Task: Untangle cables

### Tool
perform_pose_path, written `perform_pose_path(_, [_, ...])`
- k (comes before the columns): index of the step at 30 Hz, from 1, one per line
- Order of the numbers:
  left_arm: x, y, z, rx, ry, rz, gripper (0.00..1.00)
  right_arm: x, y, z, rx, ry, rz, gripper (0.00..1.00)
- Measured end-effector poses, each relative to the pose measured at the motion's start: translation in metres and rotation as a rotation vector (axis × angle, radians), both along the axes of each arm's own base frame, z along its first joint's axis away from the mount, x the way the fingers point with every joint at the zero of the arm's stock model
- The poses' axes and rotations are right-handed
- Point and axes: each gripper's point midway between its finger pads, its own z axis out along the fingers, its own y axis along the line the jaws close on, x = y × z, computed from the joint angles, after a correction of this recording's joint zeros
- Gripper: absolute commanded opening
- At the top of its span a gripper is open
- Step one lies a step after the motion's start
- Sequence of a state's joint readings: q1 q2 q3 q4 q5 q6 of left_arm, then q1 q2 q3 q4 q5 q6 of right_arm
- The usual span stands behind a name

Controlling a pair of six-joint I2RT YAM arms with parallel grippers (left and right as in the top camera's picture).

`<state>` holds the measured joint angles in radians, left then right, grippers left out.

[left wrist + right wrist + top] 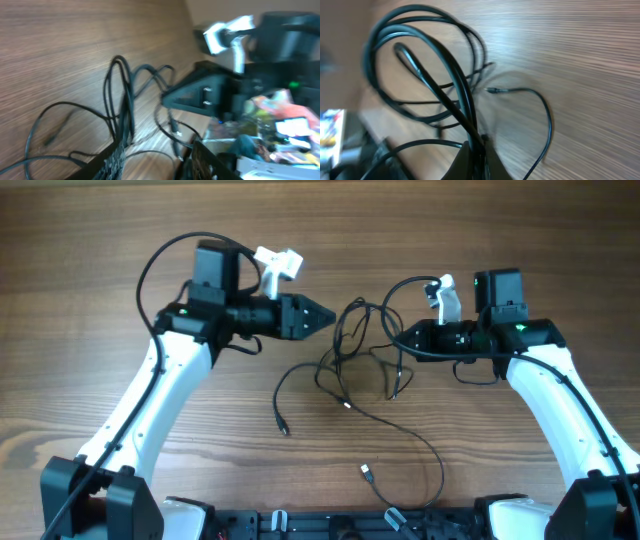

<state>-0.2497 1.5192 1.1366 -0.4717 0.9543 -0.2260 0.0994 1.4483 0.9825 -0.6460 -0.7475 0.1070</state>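
The thin black flexible cables (352,345) hang knotted in overlapping loops above the brown wooden surface (100,240), between both arms. The right end effector (476,150) is clamped on a strand. The left end effector (157,155) stands apart, with cords against one finger. Judged barely begun; separation is outstanding.

Thin black cables (352,345) — bunched loops above mid-table, loose plug ends trailing toward front.
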Motion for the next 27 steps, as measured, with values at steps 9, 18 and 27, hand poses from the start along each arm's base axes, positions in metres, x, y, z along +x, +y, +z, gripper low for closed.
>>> perform_pose_path(9, [-0.005, -0.015, -0.044, 0.212, 0.021, 0.034, 0.18, -0.009, 0.015, 0.015, 0.106, -0.040, 0.102, 0.04])
perform_pose_path(18, [-0.012, -0.016, -0.060, 0.257, 0.073, 0.028, 0.57, 0.005, 0.018, 0.024, 0.128, -0.101, 0.088, 0.04])
perform_pose_path(27, [-0.018, -0.013, -0.064, 0.275, 0.109, 0.025, 0.25, 0.013, 0.025, 0.040, 0.215, -0.102, 0.063, 0.04])
